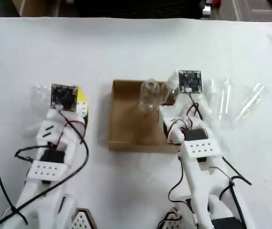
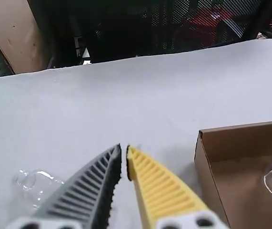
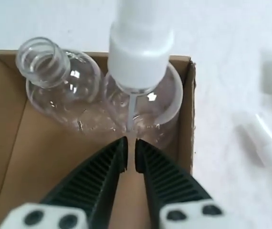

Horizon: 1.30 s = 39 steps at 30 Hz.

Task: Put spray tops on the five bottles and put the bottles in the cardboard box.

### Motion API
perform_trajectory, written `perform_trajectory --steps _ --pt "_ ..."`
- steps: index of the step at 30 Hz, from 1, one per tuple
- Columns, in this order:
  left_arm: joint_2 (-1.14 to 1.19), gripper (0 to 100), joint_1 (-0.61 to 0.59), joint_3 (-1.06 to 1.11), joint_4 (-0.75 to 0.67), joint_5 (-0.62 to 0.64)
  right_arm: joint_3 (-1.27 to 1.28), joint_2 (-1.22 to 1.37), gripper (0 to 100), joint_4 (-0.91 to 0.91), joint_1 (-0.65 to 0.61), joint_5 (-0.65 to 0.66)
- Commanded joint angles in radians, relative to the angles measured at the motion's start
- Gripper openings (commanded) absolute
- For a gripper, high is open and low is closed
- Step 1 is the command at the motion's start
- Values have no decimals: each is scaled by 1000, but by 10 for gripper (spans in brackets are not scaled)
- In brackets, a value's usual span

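White desk (image 1: 126, 47) carries everything. The cardboard box (image 1: 126, 124) sits mid-desk between the two arms and is open on top, with a low wall (image 3: 2, 119). Its far left corner also shows in the left wrist view (image 2: 231, 157).

Left arm (image 1: 55, 143) is parked to the left of the box. Right arm (image 1: 193, 157) reaches over the box's right side.

Two clear bottles stand upright in the far right corner of the box, side by side and touching.
- The open-necked bottle (image 1: 150, 93) (image 3: 55, 81) has bare threads.
- The capped bottle (image 1: 171, 88) (image 3: 145, 100) is against the right wall, with a white spray top (image 3: 139, 47) on it and its dip tube visible inside.

A third bottle (image 1: 41, 90) (image 2: 33, 183) lies on its side on the desk, outside the box and just beside the left pincer's grey finger. It has no top.

Loose spray tops (image 1: 226, 98) (image 3: 269, 143) lie on the desk to the right of the box, tubes pointing away. The exact count can't be read.

Left pincer (image 2: 124, 155) has its grey and yellow fingers closed tip to tip with nothing between them. It sits low over bare desk, left of the box.

Right pincer (image 3: 130, 152) has its black fingers closed to a sliver and holds nothing. It is over the box floor, with its tips just short of the capped bottle's base.
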Motion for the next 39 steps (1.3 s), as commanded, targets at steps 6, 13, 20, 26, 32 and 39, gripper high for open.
perform_trajectory --steps 6,13,20,26,32,39 --pt "-16 25 8 -9 -26 -14 60 -2 16 -91 -5 -9" --pt "-16 25 8 -8 -26 -14 74 -2 16 -127 -5 -9" --pt "-16 24 8 -8 -21 -14 0 116 16 -122 -1 -9" --pt "-16 24 8 -8 -20 -14 -31 140 16 -101 -2 -6" --pt "-16 24 10 -8 -20 -14 -29 151 16 -140 -4 -9" --pt "-16 24 10 -8 -20 -14 -64 231 16 -171 1 -9"
